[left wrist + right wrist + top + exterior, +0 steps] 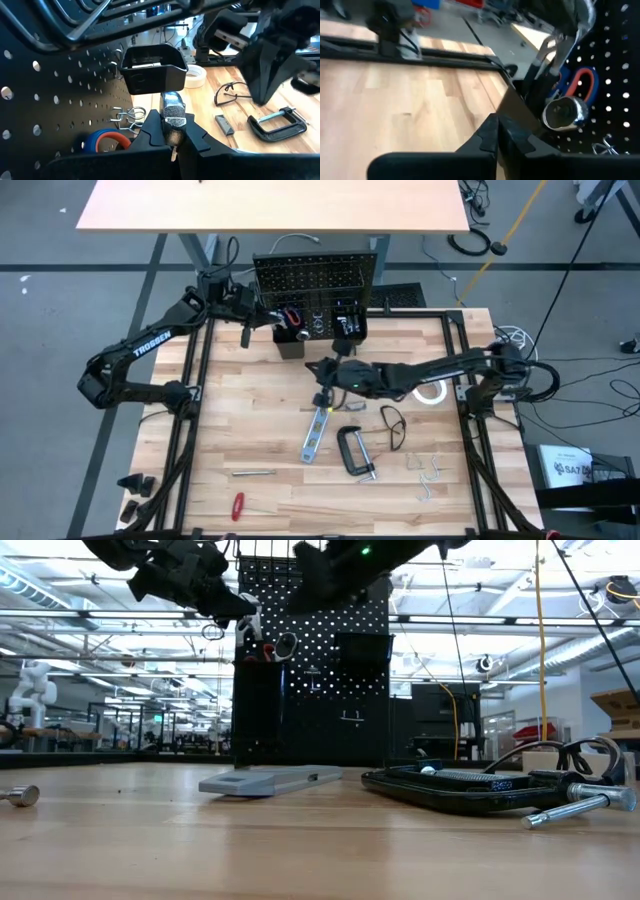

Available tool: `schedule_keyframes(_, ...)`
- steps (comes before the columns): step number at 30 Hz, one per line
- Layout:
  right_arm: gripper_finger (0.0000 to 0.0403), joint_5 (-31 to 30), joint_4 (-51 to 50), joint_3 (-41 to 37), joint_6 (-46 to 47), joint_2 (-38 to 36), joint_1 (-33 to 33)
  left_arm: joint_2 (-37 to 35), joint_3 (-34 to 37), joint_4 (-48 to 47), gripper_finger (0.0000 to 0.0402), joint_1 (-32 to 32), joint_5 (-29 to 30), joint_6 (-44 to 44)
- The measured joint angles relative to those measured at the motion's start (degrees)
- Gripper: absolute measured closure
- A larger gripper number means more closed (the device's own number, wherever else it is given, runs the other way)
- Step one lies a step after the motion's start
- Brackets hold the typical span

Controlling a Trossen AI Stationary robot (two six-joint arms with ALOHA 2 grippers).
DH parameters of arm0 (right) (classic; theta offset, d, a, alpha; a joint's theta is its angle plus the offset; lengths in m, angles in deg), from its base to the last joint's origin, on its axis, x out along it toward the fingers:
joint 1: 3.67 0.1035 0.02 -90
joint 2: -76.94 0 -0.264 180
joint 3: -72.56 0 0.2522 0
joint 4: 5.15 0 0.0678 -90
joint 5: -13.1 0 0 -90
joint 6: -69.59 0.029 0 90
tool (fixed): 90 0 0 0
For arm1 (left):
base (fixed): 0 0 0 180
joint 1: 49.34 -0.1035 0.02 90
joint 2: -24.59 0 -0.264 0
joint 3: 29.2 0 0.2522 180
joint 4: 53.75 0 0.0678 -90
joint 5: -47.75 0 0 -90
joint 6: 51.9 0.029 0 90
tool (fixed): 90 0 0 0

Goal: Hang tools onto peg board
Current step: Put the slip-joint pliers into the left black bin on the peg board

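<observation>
The black peg board point(315, 280) stands upright at the table's far edge, with two black bins point(290, 342) point(152, 70) on its lower part. Red and blue tool handles point(580, 82) stick up from the left bin. My left gripper point(172, 131) is at the board's left side, close to a wire hook point(127, 116), shut on a shiny silver tool point(172, 107). My right gripper point(322, 370) is shut with nothing in it, above the table in front of the bins. A level point(317, 435), a C-clamp point(355, 450), glasses point(392, 425) and a tape roll point(432, 392) lie flat on the table. My left gripper pinches the silver tool's thick metal part point(173, 120) between its two fingers. The fingers come in about level from the table's left. A round shiny end point(562, 112) sticks out past the fingertips. The tool is lifted clear of the table, and the gripper hides the rest of it.
A thin silver bar point(253, 473) and a red screwdriver point(238, 505) lie near the front left. Loose wire hooks point(428, 470) lie at the front right. Black frame rails run along the table's left and right sides. Bare wood lies between the level and the left rail.
</observation>
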Motion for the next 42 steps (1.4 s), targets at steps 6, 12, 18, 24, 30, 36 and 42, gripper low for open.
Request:
schedule_keyframes(6,0.0356,-1.56,-1.12,4.27,0.02,2.83,-0.34,-0.02,-0.20,-1.24,0.0399,-0.04,0.09,0.43)
schedule_keyframes(12,0.0310,-0.50,-3.92,5.47,2.44,6.47,-2.67,-0.04,-0.22,-1.66,0.0399,-0.08,0.11,0.81)
schedule_keyframes(18,0.0378,-10.84,2.29,5.47,-6.30,9.57,-3.72,-0.04,-0.22,-1.73,0.0399,-0.09,0.17,0.73)
schedule_keyframes(24,0.0400,-12.42,5.58,5.51,-11.67,11.25,-4.34,-0.04,-0.22,-1.79,0.0399,-0.09,0.19,0.67)
schedule_keyframes(30,0.0402,-12.39,6.05,5.51,-14.46,12.20,-6.01,-0.04,-0.22,-1.84,0.0399,-0.09,0.22,0.43)
schedule_keyframes(36,0.0403,-13.32,11.06,5.47,-23.95,12.22,-6.18,-0.04,-0.22,-1.92,0.0399,-0.09,0.22,0.33)
schedule_keyframes(42,0.0403,-13.49,18.09,5.38,-31.24,12.31,-6.21,0.08,-0.10,-2.78,0.0399,-0.07,0.70,0.37)
